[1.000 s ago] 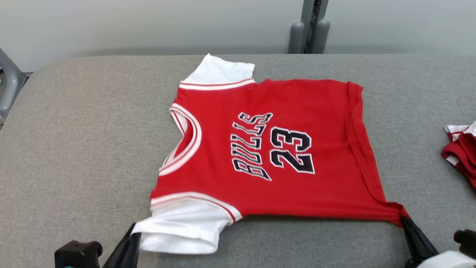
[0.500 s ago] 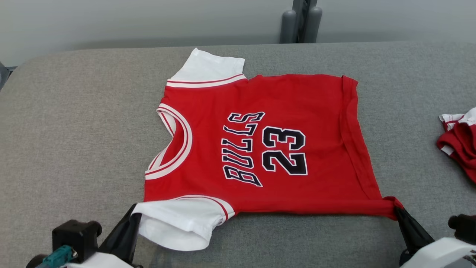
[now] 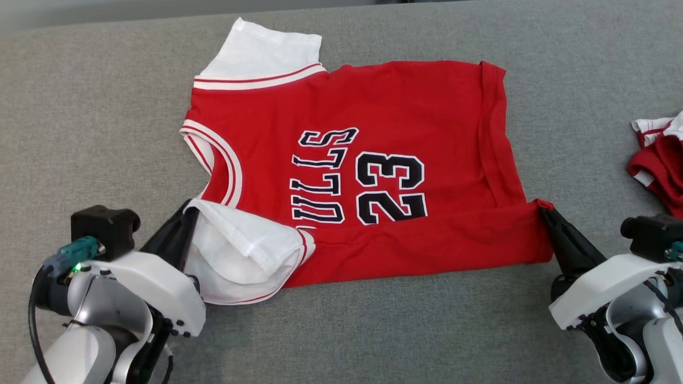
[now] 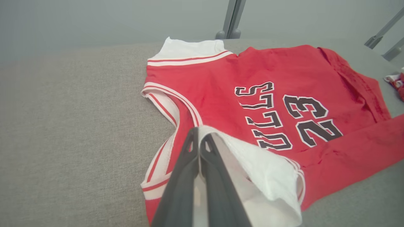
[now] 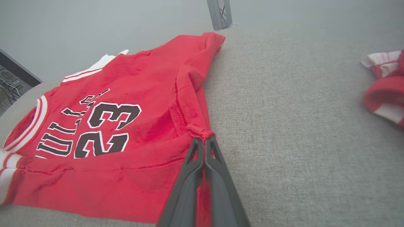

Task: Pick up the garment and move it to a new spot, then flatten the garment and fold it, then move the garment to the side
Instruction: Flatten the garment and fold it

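While taut, garment [image 3: 405,96] between end effectors [image 3: 187,207] [image 3: 542,210].

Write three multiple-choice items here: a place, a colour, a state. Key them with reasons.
1. Where does the bunched garment lie on the table?
A. To the robot's right of the jersey
B. To its left
C. On top of it
2. What colour are the jersey's sleeves?
A. Black
B. White
C. Blue
3. How is the left gripper?
A. Open above the table
B. Shut on nothing
C. Shut on the near sleeve
Key: 1 A, it sits at the head view's right edge; 2 B, both sleeves are white with red trim; 3 C, it pinches the lifted sleeve.
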`<state>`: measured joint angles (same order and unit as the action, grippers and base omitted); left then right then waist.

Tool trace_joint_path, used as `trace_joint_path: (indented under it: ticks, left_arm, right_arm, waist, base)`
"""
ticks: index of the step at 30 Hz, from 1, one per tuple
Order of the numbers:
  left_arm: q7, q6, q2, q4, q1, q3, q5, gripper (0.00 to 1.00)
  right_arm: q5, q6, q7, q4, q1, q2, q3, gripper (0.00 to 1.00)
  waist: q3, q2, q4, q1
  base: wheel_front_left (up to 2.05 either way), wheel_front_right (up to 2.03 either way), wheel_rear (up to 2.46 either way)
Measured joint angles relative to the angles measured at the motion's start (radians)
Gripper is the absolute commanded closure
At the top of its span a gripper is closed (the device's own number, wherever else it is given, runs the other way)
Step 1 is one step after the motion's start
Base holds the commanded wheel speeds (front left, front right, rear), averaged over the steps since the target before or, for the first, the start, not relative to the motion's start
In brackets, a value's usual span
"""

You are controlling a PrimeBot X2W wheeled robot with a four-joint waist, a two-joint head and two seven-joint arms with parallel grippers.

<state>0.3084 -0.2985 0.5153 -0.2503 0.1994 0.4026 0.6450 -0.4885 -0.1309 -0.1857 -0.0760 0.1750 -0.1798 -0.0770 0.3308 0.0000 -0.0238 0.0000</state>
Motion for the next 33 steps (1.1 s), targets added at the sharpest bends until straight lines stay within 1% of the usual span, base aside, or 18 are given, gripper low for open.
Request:
trace_joint_path:
  ticks: [6,7,8,9,10,11,13,16,21,24,28,33]
  left_arm:
    - [-0.033,0.046,-0.042,0.137,0.07,-0.001,0.033,1.0]
    - [-0.041,0.056,-0.049,0.159,0.078,-0.002,0.041,0.98]
    - [-0.041,0.056,-0.049,0.159,0.078,-0.002,0.041,0.78]
    - [-0.047,0.063,-0.057,0.179,0.082,-0.001,0.047,0.51]
    - [-0.055,0.072,-0.063,0.198,0.086,0.0,0.051,0.0]
    - [-0.074,0.076,-0.072,0.212,0.088,-0.007,0.057,0.0]
    - [-0.112,0.079,-0.091,0.236,0.095,-0.016,0.065,0.0]
    - [-0.202,0.072,-0.111,0.255,0.095,-0.046,0.056,0.0]
    - [-0.372,0.044,-0.14,0.254,0.075,-0.087,0.013,0.0]
    - [-0.448,0.025,-0.156,0.241,0.053,-0.102,-0.008,0.0]
    - [-0.517,0.004,-0.158,0.223,0.023,-0.112,-0.05,0.0]
    - [-0.557,-0.012,-0.154,0.182,-0.019,-0.114,-0.127,0.0]
  right_arm:
    - [-0.005,0.0,0.022,-0.072,0.053,-0.009,-0.038,1.0]
    - [-0.007,0.0,0.033,-0.083,0.061,-0.01,-0.044,1.0]
    - [-0.007,0.0,0.033,-0.083,0.061,-0.01,-0.044,1.0]
    - [-0.009,0.0,0.044,-0.092,0.068,-0.01,-0.053,0.75]
    - [-0.01,0.0,0.054,-0.099,0.073,-0.01,-0.061,0.39]
    - [-0.01,0.0,0.066,-0.105,0.076,-0.011,-0.066,0.0]
    - [-0.019,0.0,0.096,-0.111,0.076,-0.011,-0.069,0.0]
    - [-0.02,0.0,0.157,-0.109,0.071,-0.014,-0.064,0.0]
    - [0.018,0.0,0.267,-0.076,0.038,-0.009,-0.012,0.0]
    - [0.062,0.0,0.322,-0.045,0.023,0.003,0.031,0.0]
    - [0.129,0.0,0.369,0.008,0.009,0.017,0.073,0.0]
    - [0.215,0.0,0.394,0.067,-0.027,0.032,0.108,0.0]
  waist:
    - [0.044,0.0,-0.006,0.0]
    - [0.05,0.0,-0.006,0.0]
    - [0.05,0.0,-0.006,0.0]
    - [0.055,0.0,-0.006,0.0]
    - [0.058,0.0,-0.007,0.0]
    - [0.061,0.0,-0.008,0.0]
    - [0.062,0.0,-0.008,0.0]
    - [0.056,0.0,-0.009,0.0]
    - [0.031,0.0,-0.013,0.0]
    - [0.012,0.0,-0.015,0.0]
    - [-0.018,0.0,-0.016,0.0]
    - [-0.06,0.0,-0.01,0.0]
  base:
    - [0.0,0.0,0.0]
    - [0.0,0.0,0.0]
    - [0.0,0.0,0.0]
    - [0.0,0.0,0.0]
    - [0.0,0.0,0.0]
    - [0.0,0.0,0.0]
    - [0.0,0.0,0.0]
    - [0.0,0.0,0.0]
    - [0.0,0.0,0.0]
    - [0.0,0.0,0.0]
    - [0.0,0.0,0.0]
    - [0.0,0.0,0.0]
